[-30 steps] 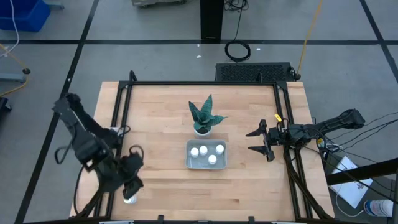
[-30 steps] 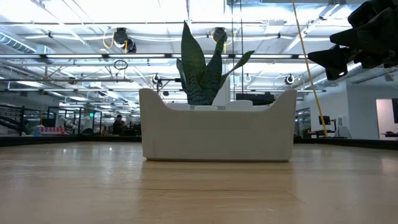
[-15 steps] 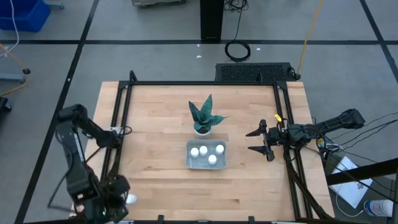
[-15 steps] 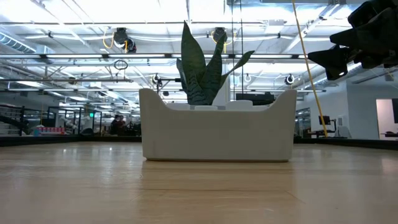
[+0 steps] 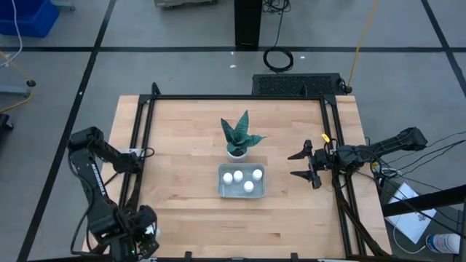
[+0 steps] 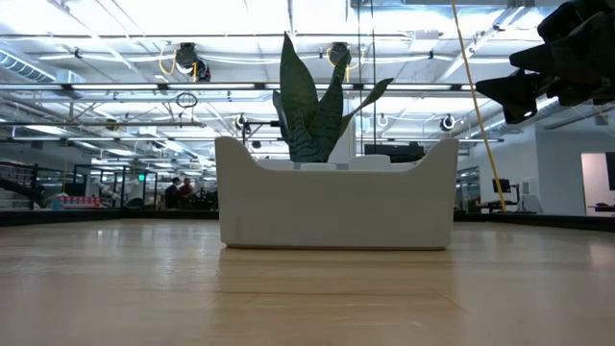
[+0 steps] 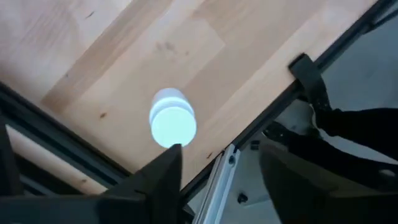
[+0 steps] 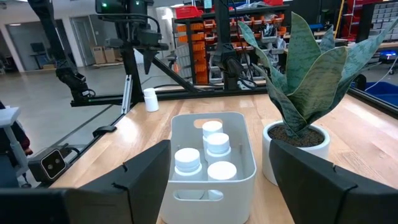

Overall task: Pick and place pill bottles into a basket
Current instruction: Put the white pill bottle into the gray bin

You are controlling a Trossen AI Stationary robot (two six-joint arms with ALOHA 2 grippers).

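Left jaws [image 7: 217, 171] open above upright bottle [image 7: 172, 120]

Apart from ROBOTIS on the left arm, no text, label, brand, number or sign can be read in any of these views.

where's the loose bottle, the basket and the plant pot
loose bottle [image 7: 173, 126], left wrist view, on its cap
basket [image 5: 221, 182], high view, on its left rim
plant pot [image 8: 297, 157], right wrist view, on its white side
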